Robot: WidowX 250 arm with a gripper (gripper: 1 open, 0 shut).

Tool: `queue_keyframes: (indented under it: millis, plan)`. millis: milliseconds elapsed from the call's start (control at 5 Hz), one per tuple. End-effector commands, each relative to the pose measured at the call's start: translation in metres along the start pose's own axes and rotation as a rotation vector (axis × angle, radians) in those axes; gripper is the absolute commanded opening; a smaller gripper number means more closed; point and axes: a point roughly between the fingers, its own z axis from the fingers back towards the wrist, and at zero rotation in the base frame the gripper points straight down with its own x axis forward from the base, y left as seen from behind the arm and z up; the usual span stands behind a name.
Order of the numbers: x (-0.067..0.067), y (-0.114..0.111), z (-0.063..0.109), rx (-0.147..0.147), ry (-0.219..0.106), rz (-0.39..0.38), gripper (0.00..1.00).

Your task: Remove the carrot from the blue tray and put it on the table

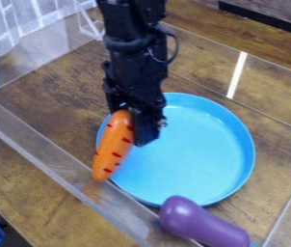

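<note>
Over the tray's (225,159) left rim, the gripper (133,123) grips the carrot (114,147), hanging tip-down.

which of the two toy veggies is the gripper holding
The orange carrot, hanging from the gripper over the left rim of the blue tray. The purple eggplant toy lies untouched on the table beside the tray's near edge.
</note>
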Motion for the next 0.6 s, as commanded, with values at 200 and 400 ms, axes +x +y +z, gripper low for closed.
queue_keyframes:
  millis: [200, 400]
  plan:
    - [0.006, -0.002, 0.020, 0.016, -0.059, -0.048, 0.00]
    - [0.007, -0.013, 0.028, 0.025, -0.060, -0.008, 0.00]
